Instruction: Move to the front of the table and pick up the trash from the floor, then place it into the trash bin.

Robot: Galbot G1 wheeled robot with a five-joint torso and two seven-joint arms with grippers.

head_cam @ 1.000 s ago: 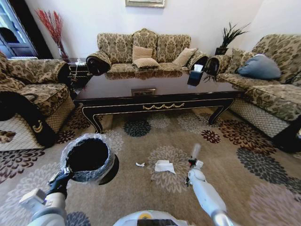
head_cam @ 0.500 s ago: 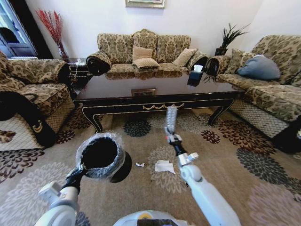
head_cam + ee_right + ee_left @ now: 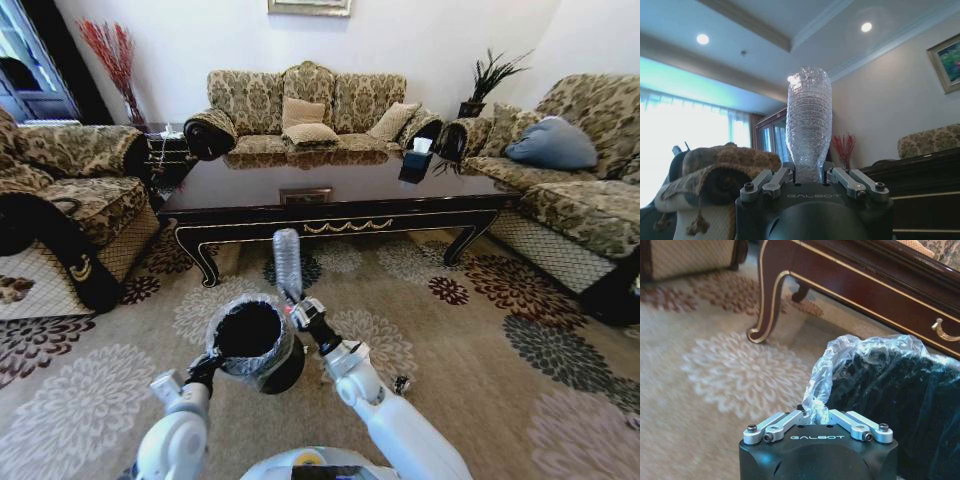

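- The trash in hand is a clear, ribbed plastic bottle [image 3: 288, 262], crushed and empty, standing upright above the right gripper [image 3: 297, 305].
- The right gripper pinches the bottle at its lower end; in the right wrist view the bottle [image 3: 808, 125] rises straight from between the pressed-in fingers [image 3: 771, 181].
- The bottle is just beside the far rim of the trash bin [image 3: 253, 342], above and slightly to its right.
- The trash bin is a small round black bin lined with a crinkled translucent bag [image 3: 840, 357].
- The left gripper [image 3: 208, 367] is clamped on the bin's near rim, its fingers [image 3: 784, 422] squeezing the bag's edge.
- The bin is over the floral carpet [image 3: 470, 330], in front of the table [image 3: 340, 190].
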